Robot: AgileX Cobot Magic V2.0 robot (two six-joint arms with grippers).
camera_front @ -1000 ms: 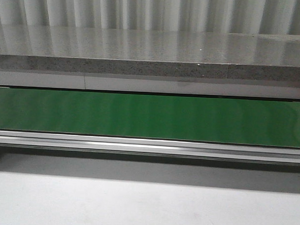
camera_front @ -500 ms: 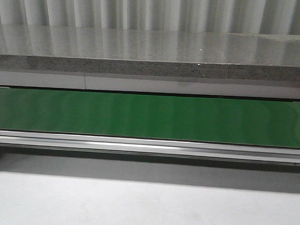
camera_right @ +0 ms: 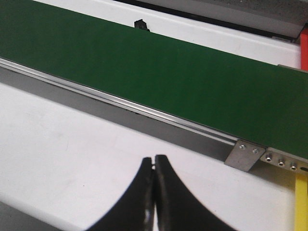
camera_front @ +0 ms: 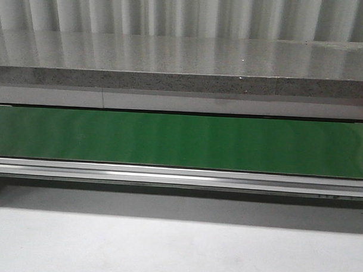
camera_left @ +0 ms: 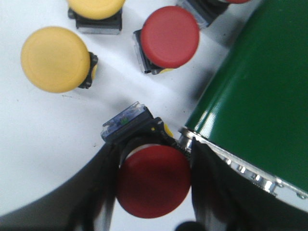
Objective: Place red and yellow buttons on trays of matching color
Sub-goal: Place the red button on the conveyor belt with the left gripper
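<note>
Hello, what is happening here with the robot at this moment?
The left gripper has its fingers on both sides of a red button that it holds above the white table, right beside the green conveyor belt. Another red button and two yellow buttons lie further on. The right gripper is shut and empty, over the table near the belt.

A green belt is lying across the front view, with a metal rail running along its near edge and a grey stone ledge sitting behind it.
</note>
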